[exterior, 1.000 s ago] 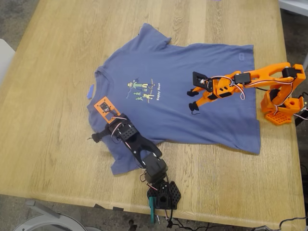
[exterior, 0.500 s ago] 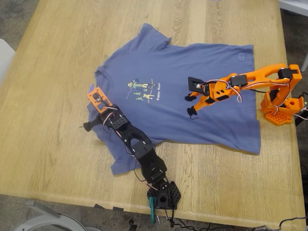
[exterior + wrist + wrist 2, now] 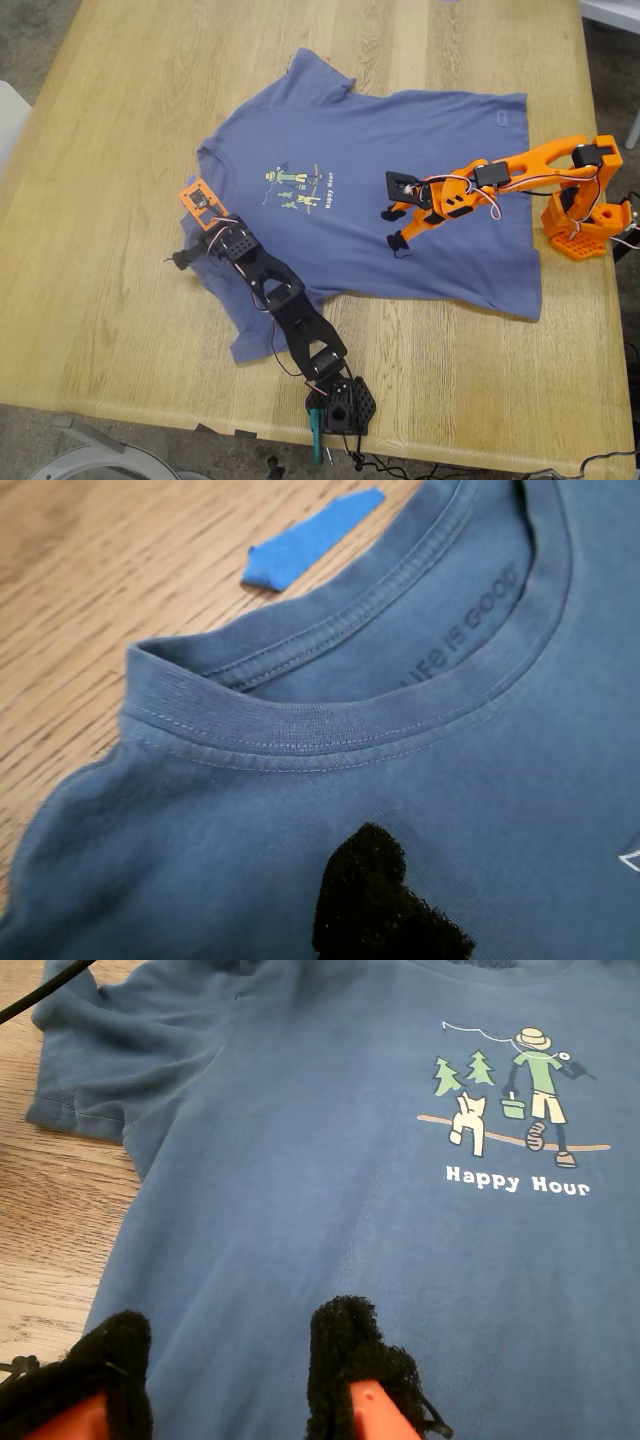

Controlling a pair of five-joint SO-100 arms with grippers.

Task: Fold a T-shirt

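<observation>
T-shirt [image 3: 380, 190] flat on bench [image 3: 120, 150], collar toward exterior view's left, hem right; second gripper [image 3: 235, 1370] fingers apart, first gripper [image 3: 385, 905] unclear.

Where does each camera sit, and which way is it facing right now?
Exterior view: high above the wooden table, looking down on the whole slate-blue cotton T-shirt; both arms show.
First wrist view: on my first gripper, facing the shirt's collar and a blue tape scrap; one black padded fingertip shows.
Second wrist view: on my second gripper, facing the chest print; both fingers show, apart.
Shared: the exterior and second wrist views both show the print.
</observation>
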